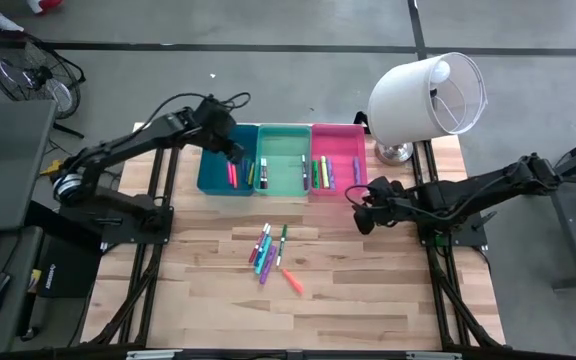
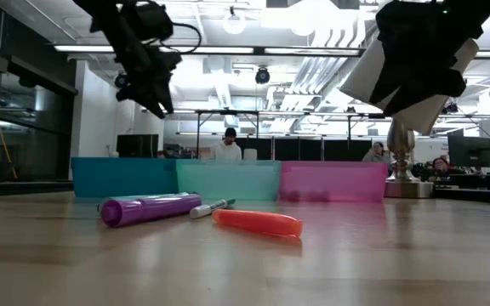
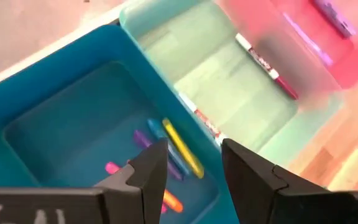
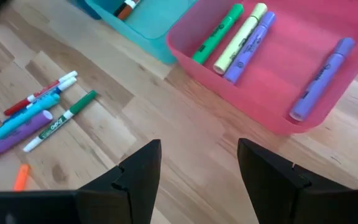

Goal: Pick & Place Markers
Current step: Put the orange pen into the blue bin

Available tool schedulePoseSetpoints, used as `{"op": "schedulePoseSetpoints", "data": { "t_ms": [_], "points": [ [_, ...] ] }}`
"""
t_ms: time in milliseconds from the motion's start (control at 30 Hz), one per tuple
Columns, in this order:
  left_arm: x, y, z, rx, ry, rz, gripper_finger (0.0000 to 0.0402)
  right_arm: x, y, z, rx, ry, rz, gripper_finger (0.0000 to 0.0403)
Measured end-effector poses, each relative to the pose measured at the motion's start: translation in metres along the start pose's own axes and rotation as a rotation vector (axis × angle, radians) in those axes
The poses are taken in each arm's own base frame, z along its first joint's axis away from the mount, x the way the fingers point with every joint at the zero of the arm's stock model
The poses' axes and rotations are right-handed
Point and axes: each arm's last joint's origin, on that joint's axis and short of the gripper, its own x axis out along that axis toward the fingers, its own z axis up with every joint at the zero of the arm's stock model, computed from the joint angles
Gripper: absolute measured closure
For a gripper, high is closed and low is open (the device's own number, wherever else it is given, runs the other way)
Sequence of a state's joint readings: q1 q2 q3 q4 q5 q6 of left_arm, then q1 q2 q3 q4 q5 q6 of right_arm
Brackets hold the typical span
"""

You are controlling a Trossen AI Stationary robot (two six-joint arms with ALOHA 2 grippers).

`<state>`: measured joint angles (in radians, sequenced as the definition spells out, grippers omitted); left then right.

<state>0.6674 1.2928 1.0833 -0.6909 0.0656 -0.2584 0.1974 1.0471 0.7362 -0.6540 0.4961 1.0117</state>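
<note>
Left pincer (image 1: 236,150): hangs over the blue bin (image 1: 211,178) in the upper middle of the high view; fingers parted, nothing between them.
Right pincer (image 1: 360,207): hovers just below the pink bin (image 1: 340,131), right of centre; fingers half open, nothing held.
Markers already binned: several lie in the blue bin, a few in the mint bin (image 1: 284,132) and the pink bin.
Loose markers (image 1: 267,252): a cluster on the counter (image 1: 368,290) at centre frame, with an orange marker (image 1: 293,281) a little lower right of it.
Step in hand, as I judge it: the left arm is done over the bin; next comes a fresh pick.
Doing it well: lift clear of the bin wall first, choose an outlying marker such as the orange one, set the fingers across its barrel, and keep the two arms apart.
</note>
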Motion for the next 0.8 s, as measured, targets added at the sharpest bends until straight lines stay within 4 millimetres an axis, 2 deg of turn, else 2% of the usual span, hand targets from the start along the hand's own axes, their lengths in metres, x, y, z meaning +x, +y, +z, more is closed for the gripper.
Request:
{"op": "schedulePoseSetpoints", "data": {
  "t_ms": [133, 367, 800],
  "points": [
    [-0.015, -0.003, -0.011, -0.001, -0.02, -0.043, 0.0252, -0.001, -0.002, 0.0, 0.01, -0.005, 0.005, 0.0201],
    [-0.039, -0.023, -0.037, 0.032, -0.075, -0.157, 0.0252, -0.001, 0.003, 0.002, 0.034, -0.024, 0.05, 0.0202],
    [-0.052, -0.069, -0.101, 0.122, -0.021, -0.307, 0.0252, -0.003, 0.015, 0.012, 0.115, -0.116, 0.168, 0.0201]
  ]
}}
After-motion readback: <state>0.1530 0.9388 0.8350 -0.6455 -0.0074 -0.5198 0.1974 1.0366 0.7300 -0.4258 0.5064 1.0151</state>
